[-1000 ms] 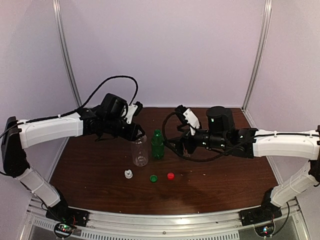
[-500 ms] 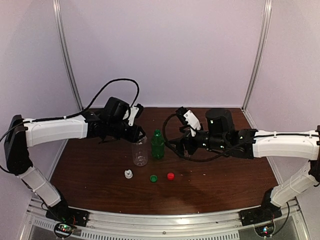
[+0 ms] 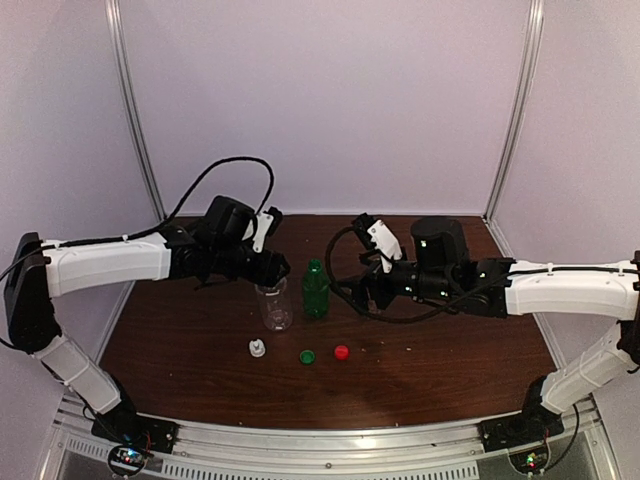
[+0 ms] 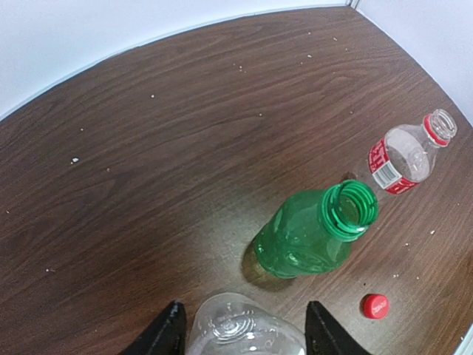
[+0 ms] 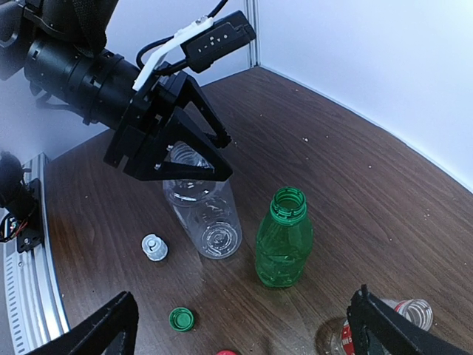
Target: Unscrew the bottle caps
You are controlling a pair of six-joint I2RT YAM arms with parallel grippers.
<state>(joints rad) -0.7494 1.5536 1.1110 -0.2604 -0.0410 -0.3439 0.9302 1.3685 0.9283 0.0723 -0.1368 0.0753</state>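
The wider clear bottle (image 3: 277,308) stands upright and uncapped on the table, with the open green bottle (image 3: 315,290) just to its right. My left gripper (image 3: 275,272) hovers over the clear bottle's neck, open, with a finger on either side of the clear bottle (image 4: 247,329). The red-label bottle (image 4: 406,155) stands uncapped beyond the green bottle (image 4: 310,233). In front lie the white cap (image 3: 257,348), green cap (image 3: 307,356) and red cap (image 3: 341,352). My right gripper (image 3: 352,290) is open and empty, right of the green bottle (image 5: 283,240).
Brown wooden table (image 3: 450,350) with white walls behind and at the sides. A metal rail (image 3: 330,440) runs along the near edge by the arm bases. The right arm's cable loops near the green bottle.
My left gripper's jaws have spread apart from the clear bottle's neck and let go; the bottle stands on its own. The right arm has barely moved.
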